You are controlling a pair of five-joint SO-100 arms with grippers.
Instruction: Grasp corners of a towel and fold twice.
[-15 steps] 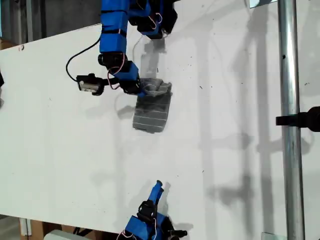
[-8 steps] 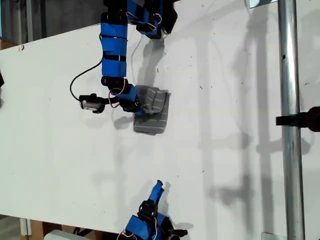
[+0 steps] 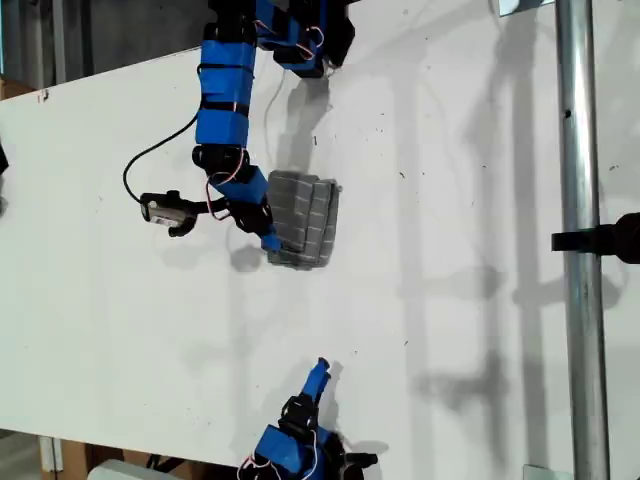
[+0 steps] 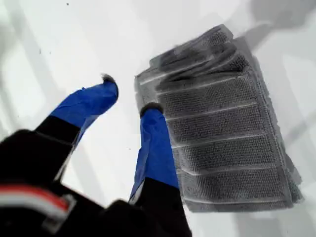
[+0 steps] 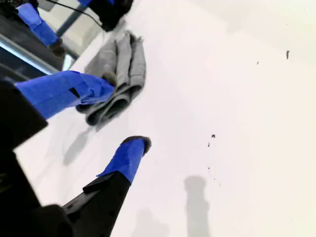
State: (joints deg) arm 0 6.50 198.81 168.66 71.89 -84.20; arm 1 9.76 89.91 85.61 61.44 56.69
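Towel (image 3: pixel 303 220) folded small, mid-tabletop (image 3: pixel 450 330). Soft, light, limp; best pinched through all layers at a corner. First tool (image 4: pixel 129 98) spread, touching its edge; second tool (image 5: pixel 123 111) spread, well apart.

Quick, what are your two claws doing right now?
My first gripper: open, empty, beside the folded towel.
My second gripper: open, holding nothing.

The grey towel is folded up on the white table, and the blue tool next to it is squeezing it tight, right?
Not quite. The towel is folded on the white table, but my first tool is open beside it, squeezing nothing. The first wrist view shows this.
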